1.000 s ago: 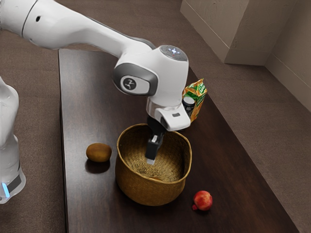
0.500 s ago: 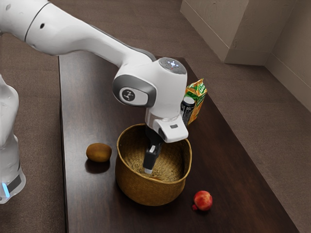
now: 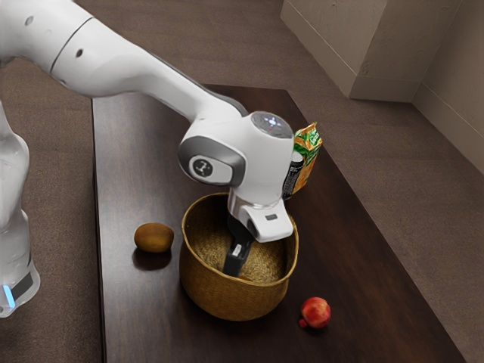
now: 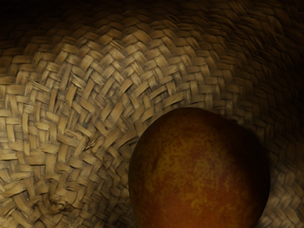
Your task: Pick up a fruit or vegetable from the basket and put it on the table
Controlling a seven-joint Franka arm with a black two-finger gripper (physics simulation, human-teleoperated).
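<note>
My gripper (image 3: 234,266) reaches down inside the woven basket (image 3: 236,299) in the exterior view, its fingertips hidden behind the near wall. Whether it stands open or shut cannot be made out. In the wrist view an orange-brown round fruit (image 4: 199,175) lies on the woven basket floor (image 4: 95,109), close under my hand. A brown oval fruit or vegetable (image 3: 153,237) rests on the table (image 3: 144,318), beside the basket toward the exterior view's left. A red fruit (image 3: 315,312) sits on the table toward the exterior view's right.
Behind the hand, near the table's far long edge, stand a green and orange carton (image 3: 308,155) and a dark can (image 3: 292,178). The basket's rim (image 3: 296,234) surrounds the lowered hand.
My hand has moved down deeper into the basket, and the fingertips, visible earlier, are now behind its near wall. Basket and the fruits on the table have stayed put.
</note>
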